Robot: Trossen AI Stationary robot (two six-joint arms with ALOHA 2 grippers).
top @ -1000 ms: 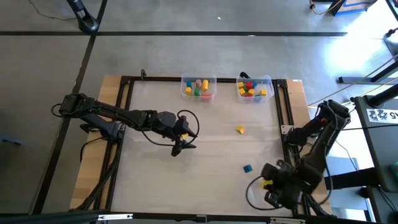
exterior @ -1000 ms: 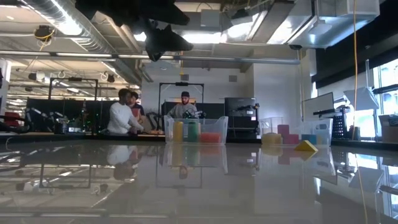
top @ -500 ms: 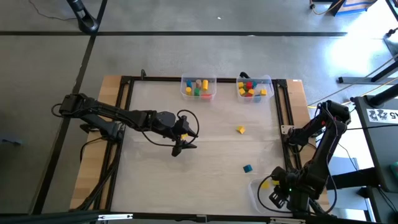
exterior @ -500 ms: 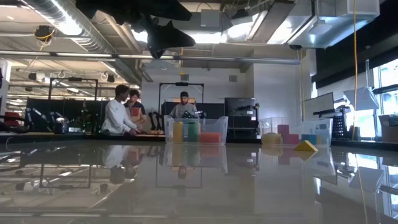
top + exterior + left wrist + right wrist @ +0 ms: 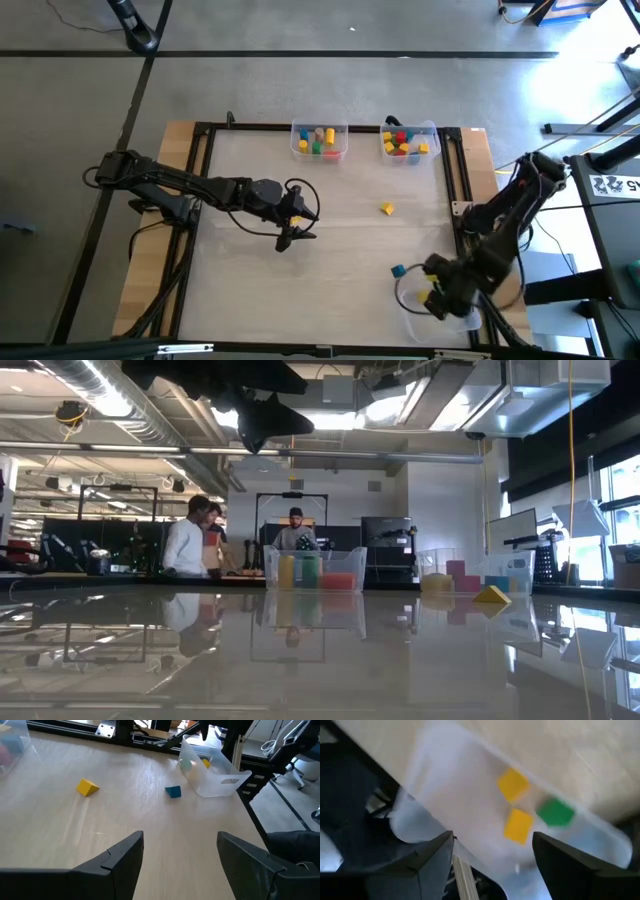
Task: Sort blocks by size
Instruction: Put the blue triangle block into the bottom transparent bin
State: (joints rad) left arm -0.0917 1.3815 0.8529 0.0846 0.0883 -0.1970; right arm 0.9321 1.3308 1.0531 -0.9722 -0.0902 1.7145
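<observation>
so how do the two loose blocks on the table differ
The yellow block is wedge-shaped; the blue block is a small wedge too. In the high view the yellow block lies mid-table, nearer the far bins; the blue block sits close to the near clear bin. Both lie loose, ungripped.

Pale wood table [image 5: 330, 230]; clear plastic bins [image 5: 319, 141].

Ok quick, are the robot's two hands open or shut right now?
Left gripper: open, holding nothing, above the table's middle.
Right gripper: open, holding nothing, over the clear bin.
</observation>
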